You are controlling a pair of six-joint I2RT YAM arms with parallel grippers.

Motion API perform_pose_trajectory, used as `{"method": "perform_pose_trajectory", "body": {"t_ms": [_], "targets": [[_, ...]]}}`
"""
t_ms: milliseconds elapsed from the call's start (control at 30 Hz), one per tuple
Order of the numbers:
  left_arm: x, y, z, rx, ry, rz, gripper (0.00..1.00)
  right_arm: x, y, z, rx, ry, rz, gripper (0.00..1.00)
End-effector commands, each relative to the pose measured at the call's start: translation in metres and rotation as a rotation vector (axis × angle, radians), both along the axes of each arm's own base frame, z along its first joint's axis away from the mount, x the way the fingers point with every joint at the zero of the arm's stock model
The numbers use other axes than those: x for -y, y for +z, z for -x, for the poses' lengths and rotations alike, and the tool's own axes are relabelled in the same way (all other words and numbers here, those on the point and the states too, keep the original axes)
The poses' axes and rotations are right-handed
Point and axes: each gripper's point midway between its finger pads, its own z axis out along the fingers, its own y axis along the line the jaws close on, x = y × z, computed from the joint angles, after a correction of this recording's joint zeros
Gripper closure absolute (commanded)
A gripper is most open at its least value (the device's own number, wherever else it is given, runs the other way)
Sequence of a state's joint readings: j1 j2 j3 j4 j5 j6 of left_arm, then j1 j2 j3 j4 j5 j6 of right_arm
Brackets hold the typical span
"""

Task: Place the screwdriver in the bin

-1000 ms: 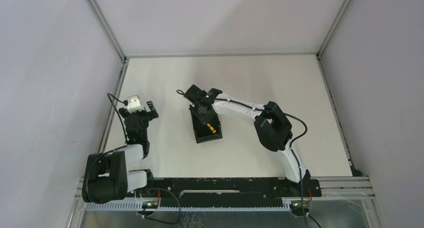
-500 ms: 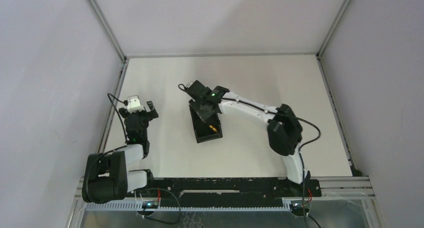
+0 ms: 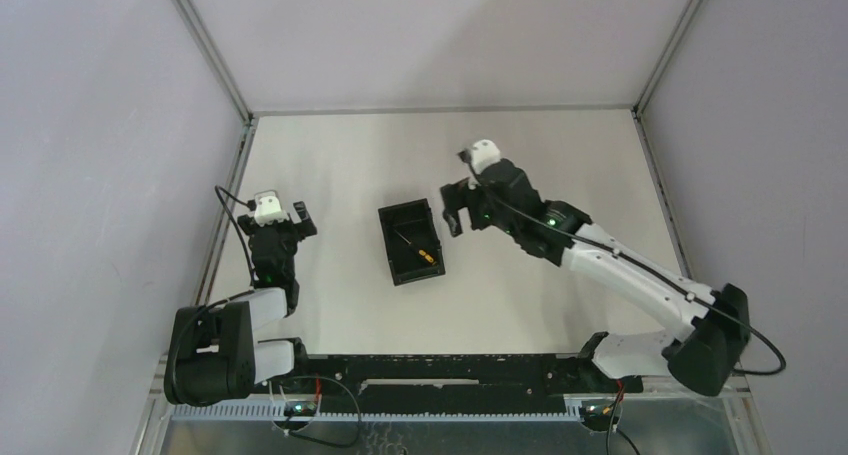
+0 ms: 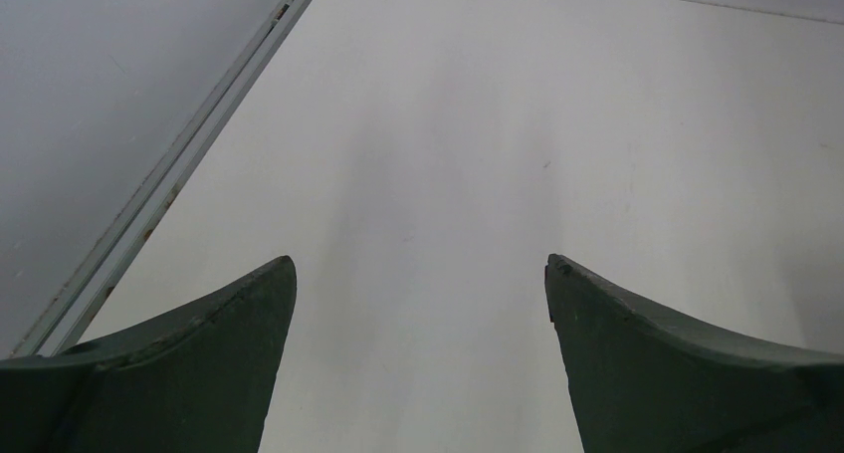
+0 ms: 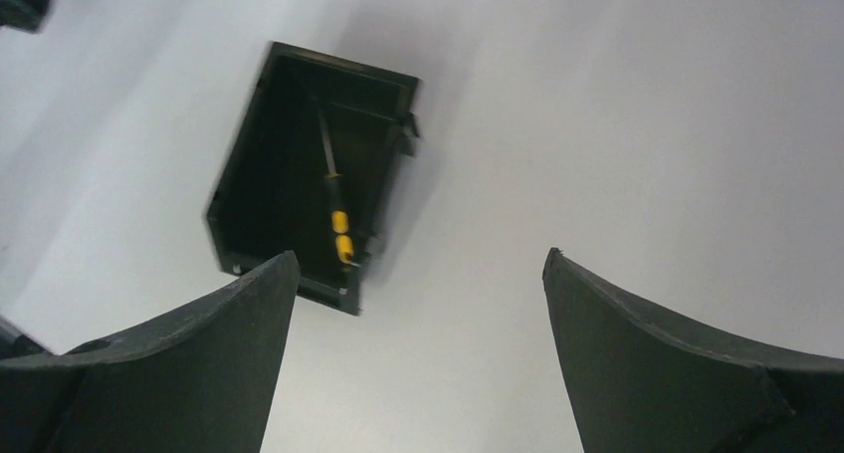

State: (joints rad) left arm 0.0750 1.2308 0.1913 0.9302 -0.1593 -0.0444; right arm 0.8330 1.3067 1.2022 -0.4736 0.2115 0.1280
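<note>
Screwdriver (image 3: 416,246): laid inside bin (image 3: 389,247), handle toward 5 o'clock. Bin: set mid-table (image 3: 330,165). Right tool (image 5: 418,259): spread wide, nothing held, just beside bin at 3 o'clock. Left tool (image 4: 418,264): spread wide, empty, at 9 o'clock, well apart.

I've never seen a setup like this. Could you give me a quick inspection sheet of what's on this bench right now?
Surface: white table, no stains seen.
Job's things: the screwdriver lies inside the black bin, its yellow handle toward the near end.
Clutter: nothing seen.
Grippers: left gripper, jaws open and empty over bare table; right gripper, jaws open and empty, off to the bin's right and not touching it.
Cables: left cable loops off the wrist; right cable loops out past the elbow.
Surroundings: plain grey walls and metal frame rails.
</note>
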Motion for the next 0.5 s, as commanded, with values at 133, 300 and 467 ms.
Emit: {"method": "perform_pose_trajectory", "body": {"t_ms": [133,300,467], "targets": [[-0.001,0.027,-0.012,0.071,0.005,-0.019,0.00,0.085,-0.024,-0.004,0.061,-0.248,-0.223,0.00],[-0.001,0.026,-0.012,0.068,0.005,-0.020,0.00,0.146,-0.065,0.007,0.058,-0.444,-0.288,0.00],[-0.001,0.026,-0.012,0.069,0.004,-0.019,0.00,0.174,-0.094,0.016,0.064,-0.527,-0.339,0.00]]}}
